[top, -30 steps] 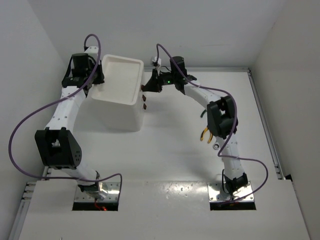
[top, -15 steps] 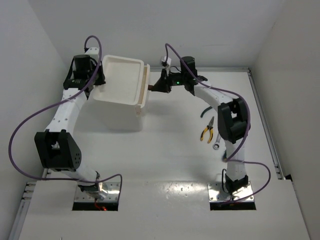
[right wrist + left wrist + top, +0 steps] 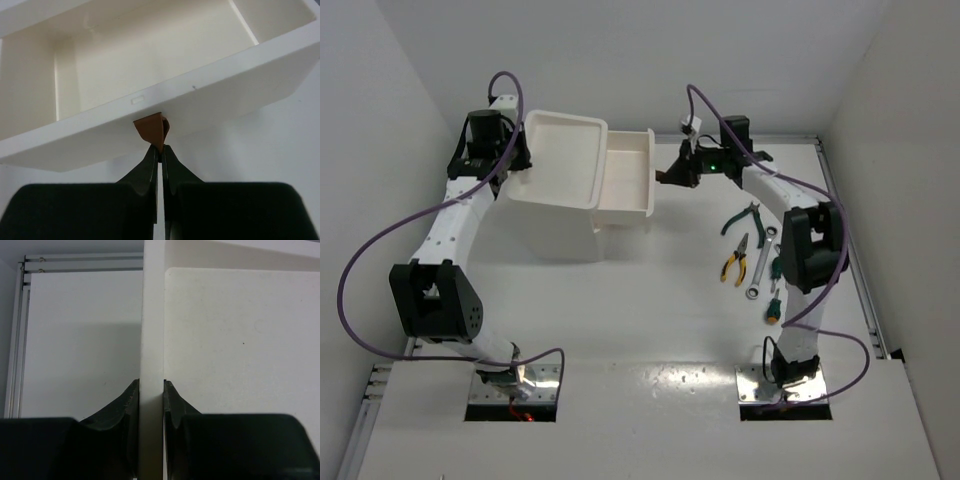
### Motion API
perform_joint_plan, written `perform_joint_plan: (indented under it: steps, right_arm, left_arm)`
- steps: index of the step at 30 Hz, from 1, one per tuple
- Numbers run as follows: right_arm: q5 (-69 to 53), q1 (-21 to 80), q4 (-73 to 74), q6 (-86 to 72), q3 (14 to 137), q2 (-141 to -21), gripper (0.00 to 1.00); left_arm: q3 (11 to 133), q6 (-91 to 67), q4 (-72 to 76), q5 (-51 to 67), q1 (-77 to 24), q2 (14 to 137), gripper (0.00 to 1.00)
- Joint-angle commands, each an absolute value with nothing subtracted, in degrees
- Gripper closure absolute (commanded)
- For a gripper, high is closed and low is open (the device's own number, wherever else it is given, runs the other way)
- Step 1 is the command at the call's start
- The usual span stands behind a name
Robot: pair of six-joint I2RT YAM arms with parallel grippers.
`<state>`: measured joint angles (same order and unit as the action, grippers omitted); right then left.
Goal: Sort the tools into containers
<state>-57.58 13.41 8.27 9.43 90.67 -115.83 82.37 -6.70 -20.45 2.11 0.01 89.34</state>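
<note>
The white cabinet (image 3: 555, 225) stands at the back left with a shallow tray top (image 3: 560, 160). Its top drawer (image 3: 625, 180) is pulled out to the right and looks empty (image 3: 150, 45). My right gripper (image 3: 665, 177) is shut on the drawer's dark red handle (image 3: 152, 131). My left gripper (image 3: 517, 165) is shut on the tray top's left rim (image 3: 151, 340). Green-handled pliers (image 3: 741, 219), yellow-and-black pliers (image 3: 734, 260), two silver wrenches (image 3: 761, 252) and a green-handled screwdriver (image 3: 775, 300) lie on the table at the right.
A metal rail (image 3: 850, 260) runs along the table's right edge, and another rail (image 3: 17, 335) shows left of the cabinet. White walls close in on the left, back and right.
My right gripper has moved right with the handle and the top drawer has slid out of the cabinet. The right arm hides less of the tools. The left arm has not moved.
</note>
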Motion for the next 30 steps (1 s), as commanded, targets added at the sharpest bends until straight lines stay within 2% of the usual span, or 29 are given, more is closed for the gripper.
perform_joint_plan:
  steps: [1, 9, 10, 11, 12, 14, 16, 20, 23, 24, 26, 28, 30]
  right_arm:
    - [-58.80, 10.56, 9.14, 13.45, 88.42, -109.96, 1.00]
    - [-58.27, 6.94, 10.20, 13.97, 84.90, -106.88, 1.00]
    - [-57.58, 6.94, 10.20, 13.97, 84.38, -106.35, 0.96]
    - [-56.96, 6.42, 10.20, 13.97, 84.38, -106.35, 0.58]
    - [-56.26, 6.42, 10.80, 13.97, 84.38, -105.83, 0.45]
    - [-53.62, 5.63, 11.33, 13.45, 83.59, -104.60, 0.34]
    - [-52.04, 4.31, 11.34, 12.75, 81.58, -102.50, 0.33]
    - [-48.28, 1.15, 14.39, 12.04, 79.01, -98.54, 0.33]
    - [-45.45, -0.70, 21.94, 12.22, 79.01, -96.34, 0.50]
    - [-42.39, -0.70, 27.02, 12.74, 78.49, -94.59, 0.62]
    - [-37.21, -0.70, 33.10, 12.74, 75.78, -92.38, 0.74]
    - [-33.77, 0.43, 35.32, 10.57, 73.05, -88.27, 0.83]
    - [-29.63, 0.44, 36.03, 7.22, 68.84, -85.62, 0.83]
  left_arm:
    - [79.19, -11.25, -30.23, 3.16, -0.53, 91.14, 1.00]
    - [79.19, -11.25, -30.23, 3.16, -0.53, 91.14, 1.00]
    - [79.19, -11.25, -30.23, 3.16, -0.53, 91.14, 1.00]
    - [79.19, -11.25, -30.23, 3.16, -0.53, 91.14, 1.00]
    - [79.19, -11.25, -30.23, 3.16, -0.53, 91.14, 1.00]
    - [79.19, -11.25, -30.23, 3.16, -0.53, 91.14, 1.00]
    - [79.19, -11.25, -30.23, 3.16, -0.53, 91.14, 1.00]
    - [79.19, -11.25, -30.23, 3.16, -0.53, 91.14, 1.00]
    - [79.19, -11.25, -30.23, 3.16, -0.53, 90.62, 1.00]
    - [79.19, -11.25, -30.23, 3.16, -0.53, 90.62, 1.00]
    - [79.19, -11.25, -30.23, 3.16, -0.53, 90.62, 1.00]
    - [79.19, -11.87, -30.23, 2.55, -0.53, 90.62, 1.00]
    - [78.66, -11.87, -30.23, 2.55, -0.53, 90.09, 1.00]
